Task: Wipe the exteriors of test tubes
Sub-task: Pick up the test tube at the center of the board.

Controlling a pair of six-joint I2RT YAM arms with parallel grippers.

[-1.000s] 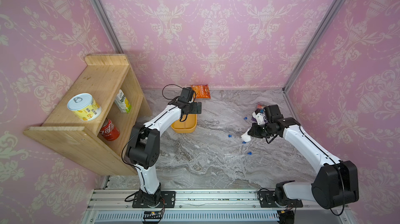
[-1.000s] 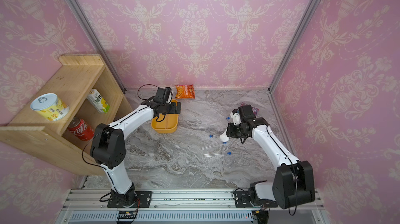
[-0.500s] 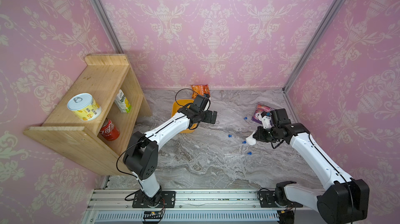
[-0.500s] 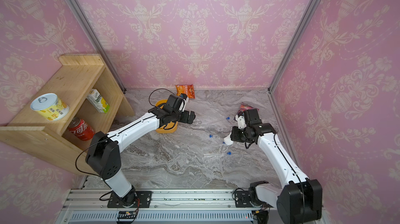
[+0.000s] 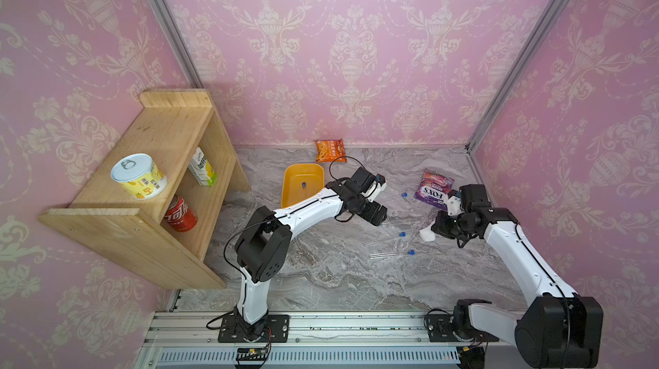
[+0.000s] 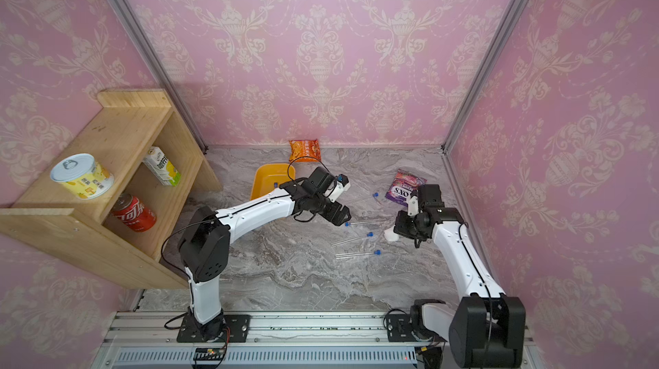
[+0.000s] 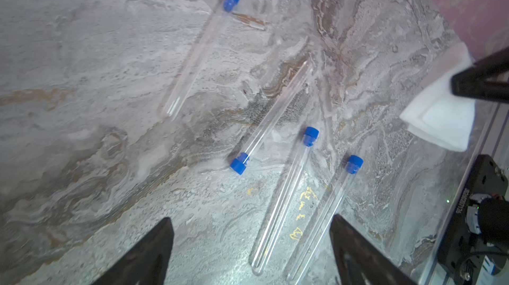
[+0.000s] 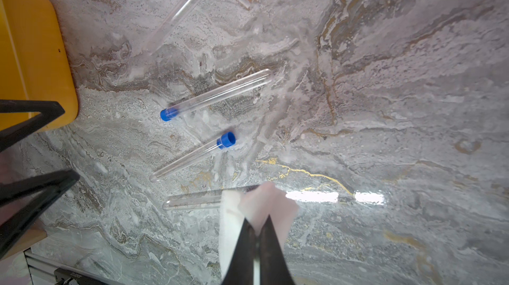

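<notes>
Currently hovering the left gripper (image 5: pixel 380 219) low over the marble table (image 5: pixel 321 278), with jaws spread wide on nothing. Pinching a folded white wipe (image 5: pixel 427 235) in the tightly closed right gripper (image 5: pixel 438 229), farther right. Noting four test tubes (image 7: pixel 284 201) lying flat between the arms, plus a fifth tube (image 5: pixel 304 189) in the yellow tray (image 5: pixel 287 185), left and farther back. Targeting the closest tube (image 7: pixel 271 115): long axis running left-right, blue cap (image 7: pixel 238 165) end just ahead of the left gripper's tips, so judging the left arm nearer.

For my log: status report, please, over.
Left jaws open, empty, above four tubes on table. Right jaws shut on white wipe. Fifth tube in yellow tray. Nothing blocking.
</notes>
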